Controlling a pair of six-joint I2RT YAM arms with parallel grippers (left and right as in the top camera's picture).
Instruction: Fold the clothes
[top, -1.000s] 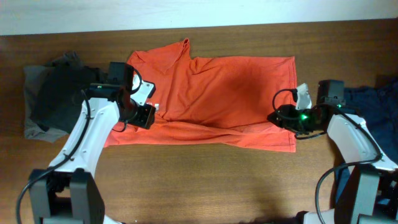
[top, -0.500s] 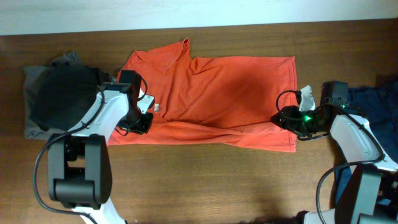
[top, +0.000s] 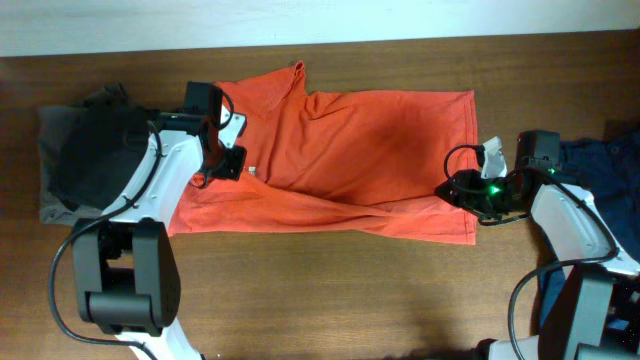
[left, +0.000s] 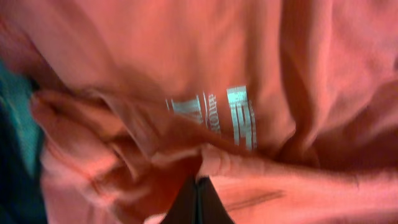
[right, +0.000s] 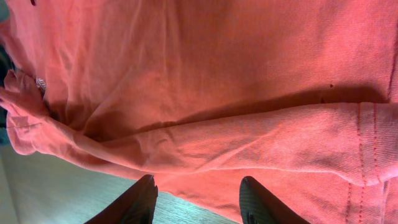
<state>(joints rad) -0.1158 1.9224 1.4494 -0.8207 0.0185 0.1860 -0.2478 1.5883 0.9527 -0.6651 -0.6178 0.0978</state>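
Standing over the wooden table (top: 350, 290), I count one orange-red T-shirt (top: 370, 140) spread flat across the middle, its lower edge doubled up into a long fold. The left gripper (top: 222, 168) sits on the shirt's left end, and the left wrist view shows its jaws pressed together with a bunched ridge of orange cloth pinched at the tips, just below the white lettering (left: 214, 112). The right gripper (top: 447, 190) rests at the shirt's lower right side; from the right wrist its two fingers (right: 142, 199) stand clearly apart, with the hem and a strip of bare table showing between them, gripping nothing that I can see. To the left of the shirt lies one dark heap, a black garment (top: 95, 150) on top of a grey one (top: 50, 205). One navy blue garment (top: 600, 160) lies at the far right edge, behind the right arm.
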